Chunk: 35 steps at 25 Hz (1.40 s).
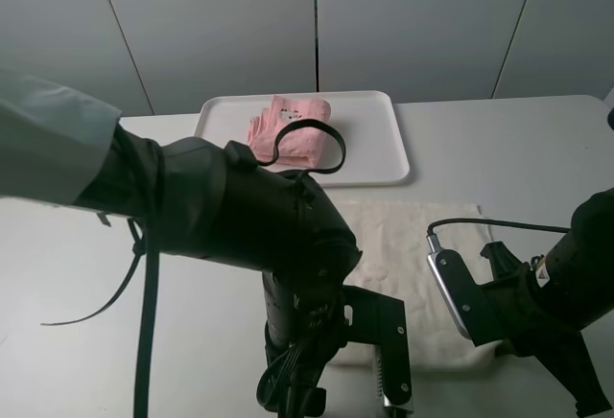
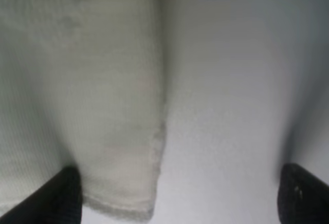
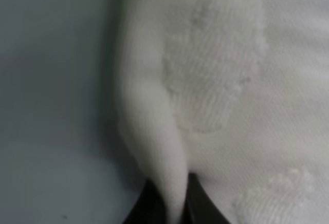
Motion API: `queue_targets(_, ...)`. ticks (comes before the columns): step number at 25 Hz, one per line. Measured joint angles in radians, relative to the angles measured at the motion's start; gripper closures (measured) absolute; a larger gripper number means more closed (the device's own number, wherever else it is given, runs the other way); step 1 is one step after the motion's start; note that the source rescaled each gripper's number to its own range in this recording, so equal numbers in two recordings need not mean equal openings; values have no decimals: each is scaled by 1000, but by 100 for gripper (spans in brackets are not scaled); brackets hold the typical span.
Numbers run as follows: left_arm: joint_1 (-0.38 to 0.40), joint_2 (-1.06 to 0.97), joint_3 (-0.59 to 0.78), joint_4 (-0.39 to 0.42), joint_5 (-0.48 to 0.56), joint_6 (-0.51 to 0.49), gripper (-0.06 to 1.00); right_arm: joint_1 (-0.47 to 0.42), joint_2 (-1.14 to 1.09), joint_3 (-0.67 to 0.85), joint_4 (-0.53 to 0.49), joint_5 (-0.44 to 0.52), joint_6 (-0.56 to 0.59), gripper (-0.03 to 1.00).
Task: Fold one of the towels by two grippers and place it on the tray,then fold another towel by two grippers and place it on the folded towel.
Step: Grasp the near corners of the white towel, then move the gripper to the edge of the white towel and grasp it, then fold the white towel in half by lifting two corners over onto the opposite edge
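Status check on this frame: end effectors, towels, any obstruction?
Left end effector open astride cream towel edge. Right end effector shut, pinching it. Pink towel folded on tray. No obstruction seen.

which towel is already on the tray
The pink towel, folded on the white tray at the back. The cream towel lies spread on the table in front of the tray.

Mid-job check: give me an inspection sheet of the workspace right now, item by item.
Surface: white table.
Job's things: pink towel folded on the tray; cream towel spread on the table, nearer the arms.
Clutter: nothing seen.
Grippers: left gripper open, straddling the cream towel's edge; right gripper shut on a pinched-up edge of it.
Cables: black cable loops from the left arm across the tray; second cable at the right arm.
Surroundings: grey wall panels.
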Motion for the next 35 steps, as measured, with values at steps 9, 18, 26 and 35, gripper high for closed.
queue_targets(9,0,0,0,23,-30,-35,3,0,0,0,0,0,0,96)
queue_targets(18,0,1,0,42,-45,-37,94,0,0,0,52,-6,0,96)
queue_targets(26,0,-5,0,45,-45,-55,94,0,0,0,189,-15,0,96)
queue_targets(35,0,-58,0,72,-59,-106,94,0,-58,10,279,23,37,96)
